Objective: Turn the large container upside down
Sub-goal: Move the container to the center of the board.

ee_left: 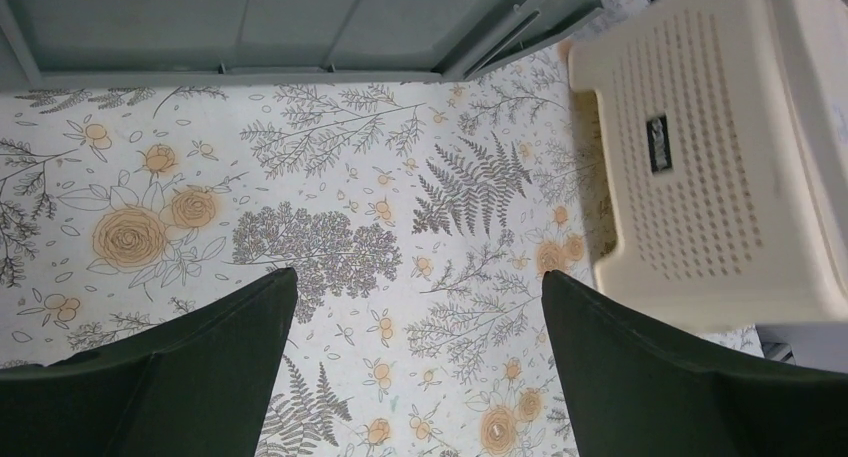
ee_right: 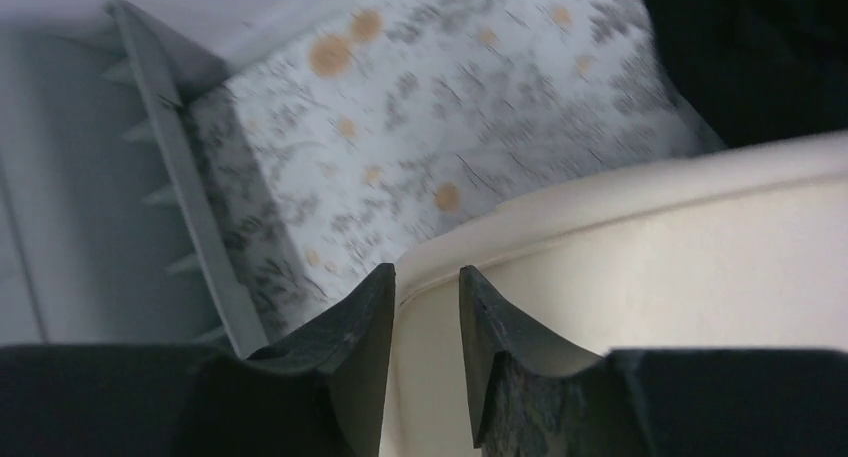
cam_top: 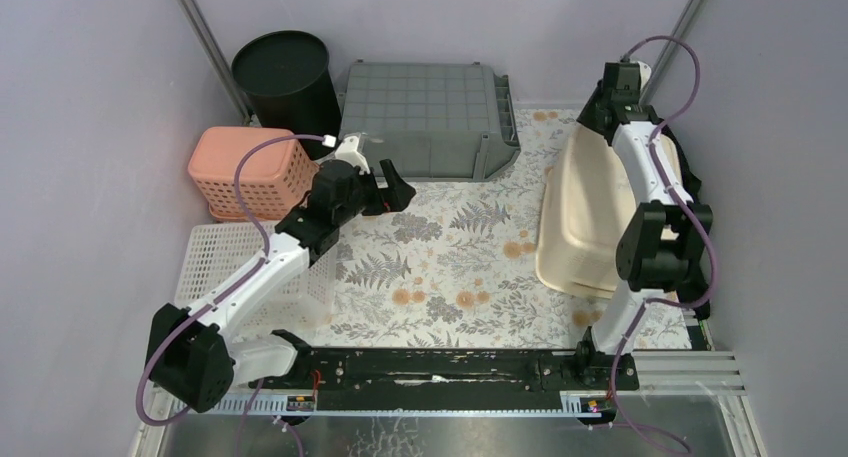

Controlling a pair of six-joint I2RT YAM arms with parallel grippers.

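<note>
A cream container [cam_top: 580,217] leans tilted on its side at the right of the floral mat, perforated side wall facing left; it also shows in the left wrist view [ee_left: 700,147]. My right gripper [cam_top: 597,112] is at its upper far rim, fingers closed on the cream rim [ee_right: 650,257] with only a narrow gap, as the right wrist view [ee_right: 427,272] shows. A grey ribbed container [cam_top: 430,117] lies bottom-up at the back centre. My left gripper [cam_top: 400,192] hovers open and empty over the mat [ee_left: 420,277], in front of the grey container [ee_left: 250,27].
A black round bucket [cam_top: 285,72] stands at the back left. A pink basket [cam_top: 245,172] and a white mesh basket [cam_top: 230,257] sit along the left side under my left arm. The floral mat [cam_top: 450,247] covers the middle.
</note>
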